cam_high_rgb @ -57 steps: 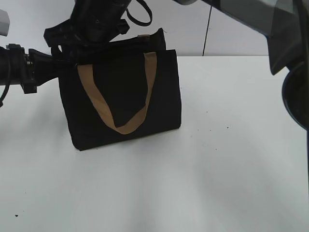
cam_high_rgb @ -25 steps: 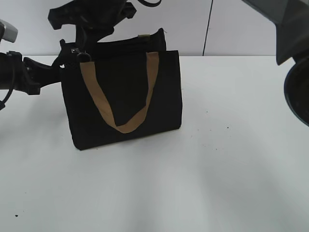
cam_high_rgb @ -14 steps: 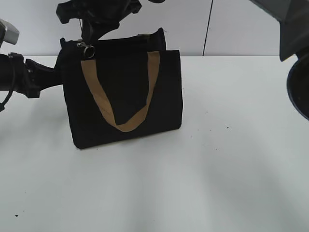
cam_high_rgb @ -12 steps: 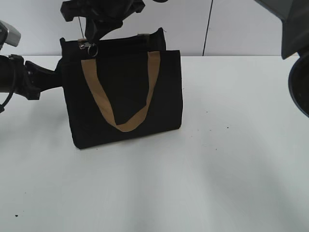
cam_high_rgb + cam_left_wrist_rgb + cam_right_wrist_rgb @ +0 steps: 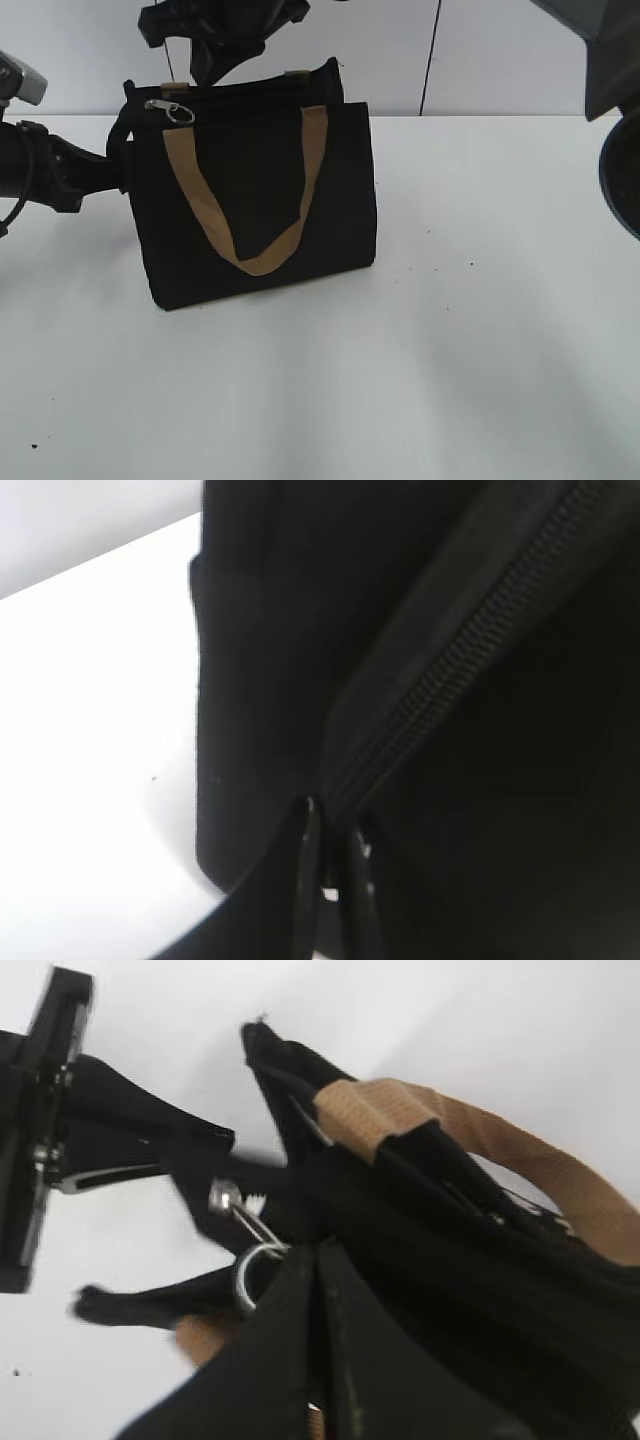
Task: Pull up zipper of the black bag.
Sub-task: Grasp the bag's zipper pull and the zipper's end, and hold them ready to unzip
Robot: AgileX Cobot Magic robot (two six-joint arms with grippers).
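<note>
The black bag (image 5: 270, 180) stands upright on the white table, a tan handle (image 5: 250, 262) hanging down its front. The zipper (image 5: 168, 110), a silver tab with a ring, lies at the bag's top left corner. My left gripper (image 5: 118, 150) is shut on the bag's left edge; the left wrist view shows its jaws (image 5: 335, 825) pinching fabric at the end of the zip line (image 5: 450, 670). My right gripper (image 5: 210, 70) hangs just above the bag's top, right of the zipper. In the right wrist view its jaws (image 5: 318, 1250) are shut, with the zipper's ring (image 5: 250, 1250) beside the left finger.
The white table (image 5: 450, 350) runs to a pale wall at the back. Dark robot parts (image 5: 610, 60) fill the top right corner and right edge. A thin black cable (image 5: 430, 60) hangs down the wall behind the bag.
My right gripper has risen and shifted right, off the bag's top left corner. The zipper's tab, which hung under the jaws, now lies flatter on the corner. The left gripper keeps its hold.
</note>
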